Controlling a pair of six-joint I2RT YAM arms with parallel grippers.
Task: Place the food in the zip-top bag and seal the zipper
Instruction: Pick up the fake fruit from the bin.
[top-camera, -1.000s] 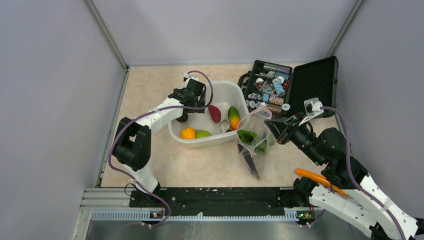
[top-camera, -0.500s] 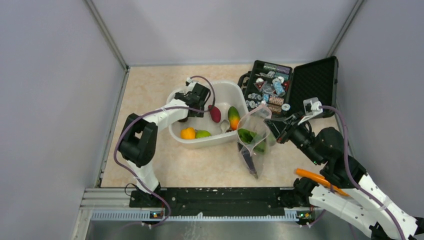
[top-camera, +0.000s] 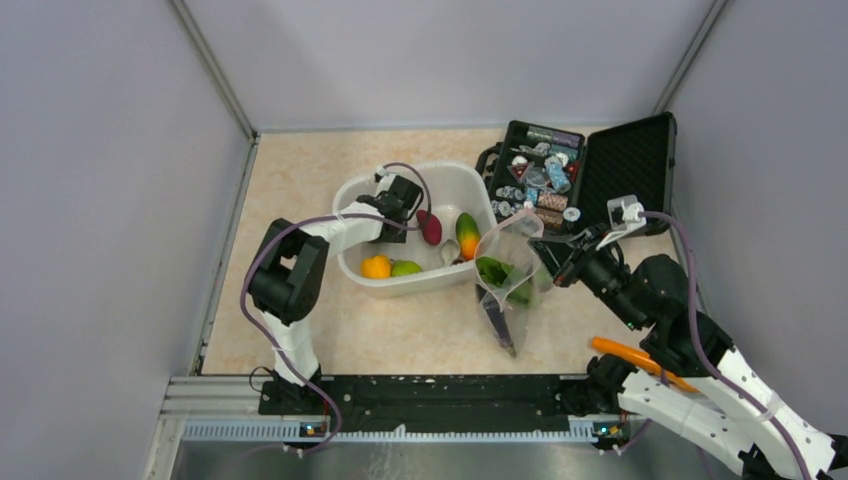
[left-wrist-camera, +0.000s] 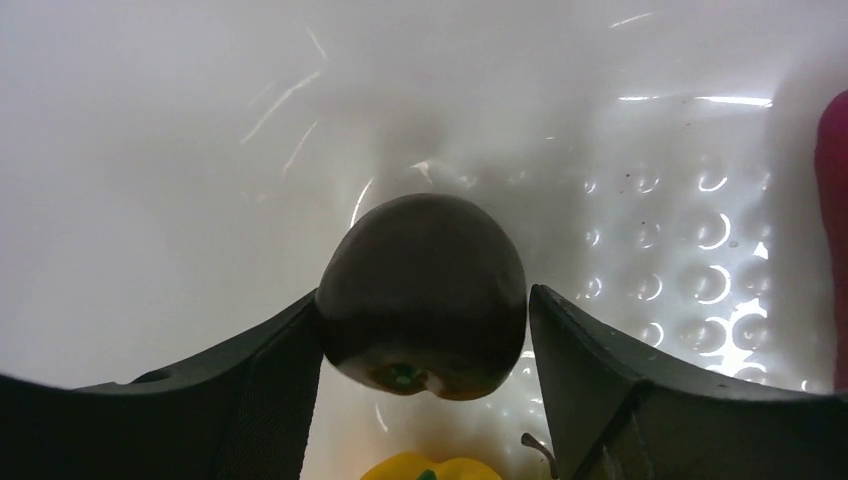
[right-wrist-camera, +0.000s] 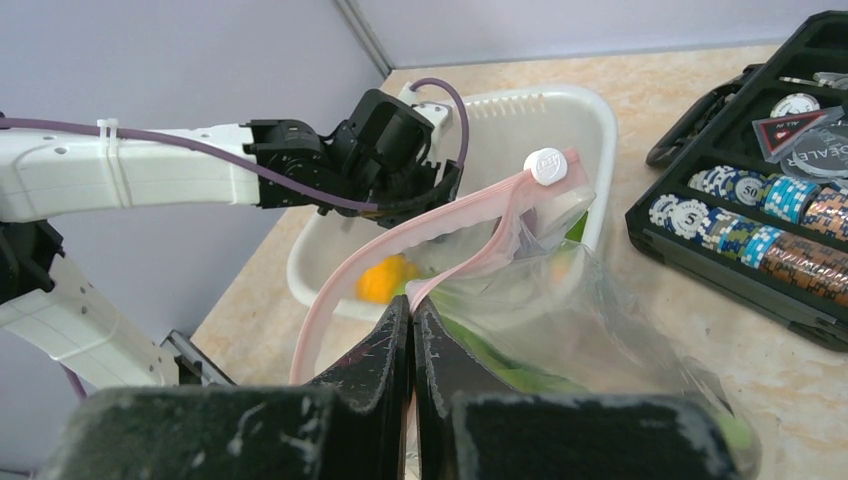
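Observation:
My left gripper (top-camera: 378, 226) reaches into the white tub (top-camera: 470, 178), its jaws either side of a dark round piece of food (left-wrist-camera: 424, 270) with a green stem. The left finger touches it; a thin gap shows at the right finger. A yellow pepper (left-wrist-camera: 440, 468) lies just below. A green fruit (top-camera: 406, 268), a dark red piece (top-camera: 430, 227) and an orange-green piece (top-camera: 466, 235) also lie in the tub. My right gripper (right-wrist-camera: 412, 305) is shut on the pink zipper (right-wrist-camera: 440, 235) of the zip-top bag (top-camera: 505, 285), holding its mouth open. Green leafy food (right-wrist-camera: 500, 355) lies inside.
An open black case (top-camera: 560, 180) of chips stands at the back right, close behind the bag. An orange tool (top-camera: 640, 360) lies by the right arm's base. Grey walls close in the table on three sides.
The left gripper has sunk deeper into the tub's left end and its jaws have narrowed around the dark round piece. The right gripper and the bag have stayed put.

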